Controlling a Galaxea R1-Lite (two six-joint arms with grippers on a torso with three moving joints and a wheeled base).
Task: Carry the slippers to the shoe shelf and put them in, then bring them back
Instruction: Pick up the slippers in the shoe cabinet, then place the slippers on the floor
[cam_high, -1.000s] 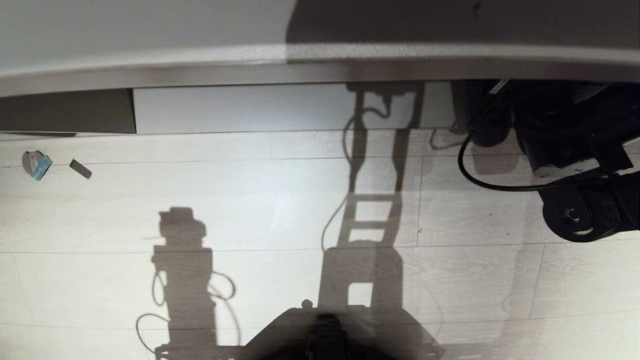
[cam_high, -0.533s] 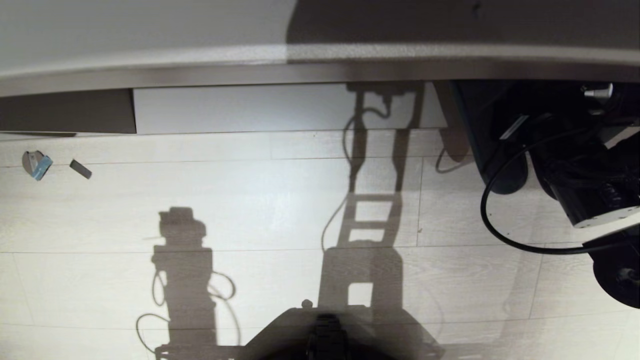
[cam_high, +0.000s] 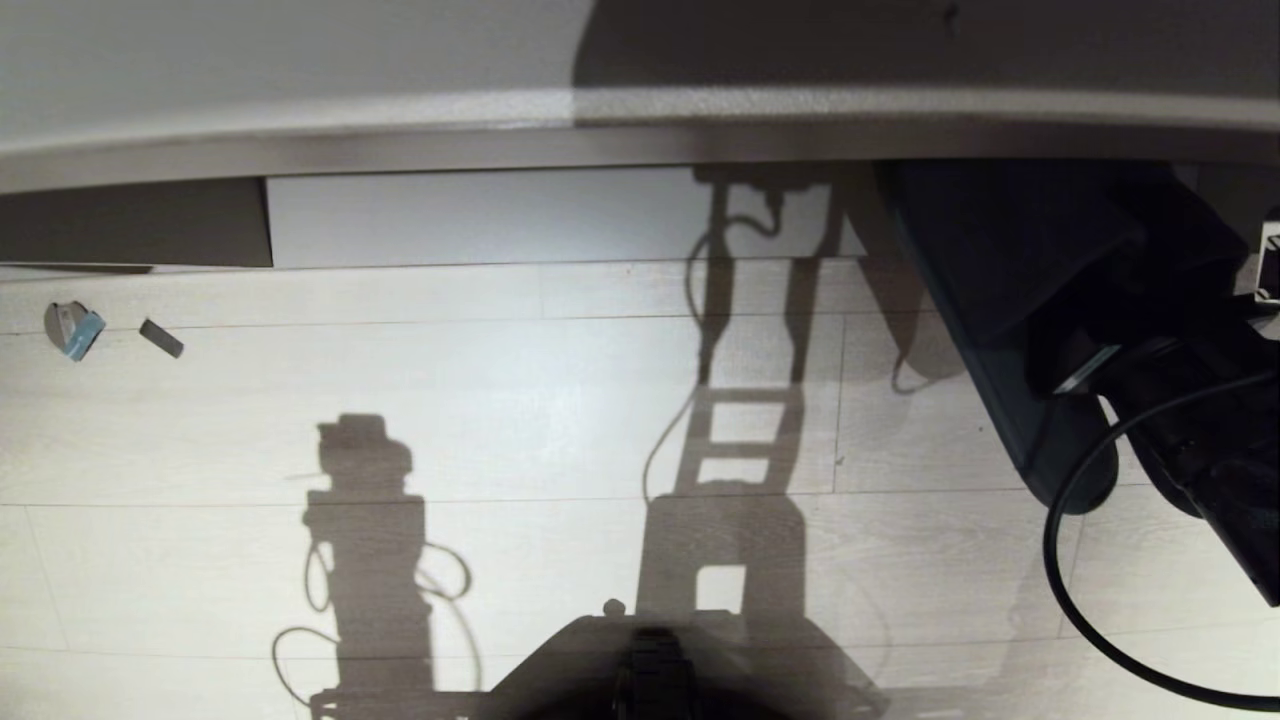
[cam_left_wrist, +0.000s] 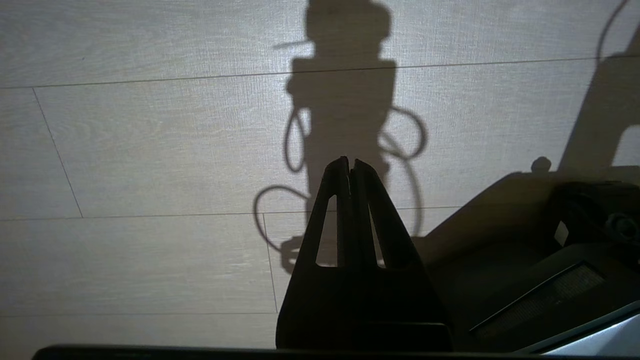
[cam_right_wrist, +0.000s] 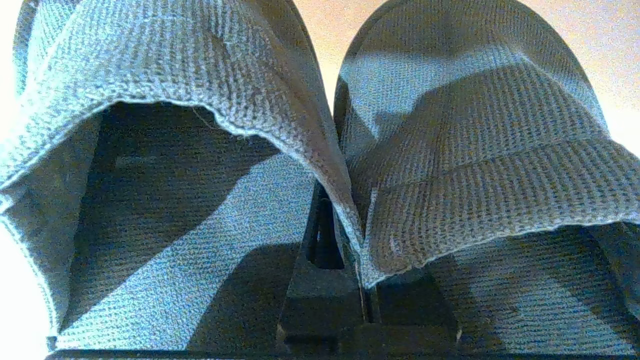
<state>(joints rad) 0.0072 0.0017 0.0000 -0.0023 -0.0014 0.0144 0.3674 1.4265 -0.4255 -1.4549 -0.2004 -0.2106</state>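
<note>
A: Right gripper clamped together on the inner edges of both slippers, side by side. Toes pointing away from the wrist, heels open toward it. Long axis in line with the fingers.

B: Seen from the head?

A: Dark mass at the right, hanging in the air over the floor, just out from the shelf. Probably the slippers below the right arm; too dark for detail.

B: Nearer arm?

A: Right only. Left gripper pressed together, empty, aimed at bare floor, nowhere near the load.

B: Stage?

A: Cannot settle whether going in or coming back out. Either way, travel along the toe-to-heel line, slantwise to the shelf front.

B: Surface, room?

A: Pale wood-look planks, strong shadows of the robot across them. Low opening with pale board beneath a grey-brown ledge. Two small scraps far left on the floor, well apart from everything.
</note>
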